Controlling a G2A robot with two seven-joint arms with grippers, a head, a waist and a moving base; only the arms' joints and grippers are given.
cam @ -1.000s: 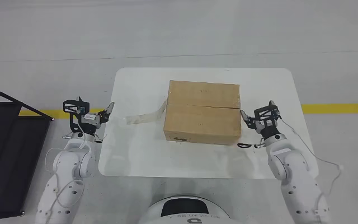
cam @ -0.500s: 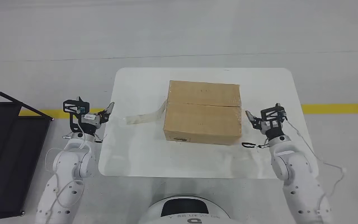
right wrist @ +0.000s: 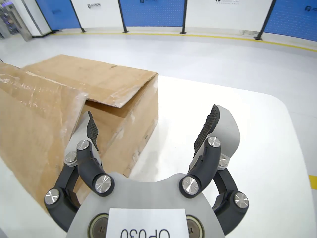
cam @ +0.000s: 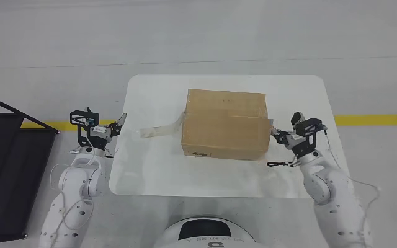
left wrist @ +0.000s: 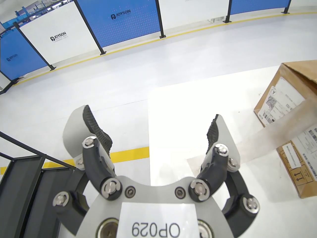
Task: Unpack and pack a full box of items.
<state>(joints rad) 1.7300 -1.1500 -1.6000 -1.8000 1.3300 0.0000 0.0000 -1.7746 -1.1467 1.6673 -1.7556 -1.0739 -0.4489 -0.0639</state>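
The box (cam: 224,124) sits in the middle of the desk (cam: 155,177). The right gripper (right wrist: 152,116), jaws wide and empty, is at its right end. It should lift the near flap (right wrist: 37,115) slowly. The left gripper (left wrist: 151,112) hangs open and empty.

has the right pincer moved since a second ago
Yes. The right pincer drew away from the box's right end, then came back in; it is open beside the lifted flap.

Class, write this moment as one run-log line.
box: one flap raised | right gripper: open, at raised flap | left gripper: open, at table edge
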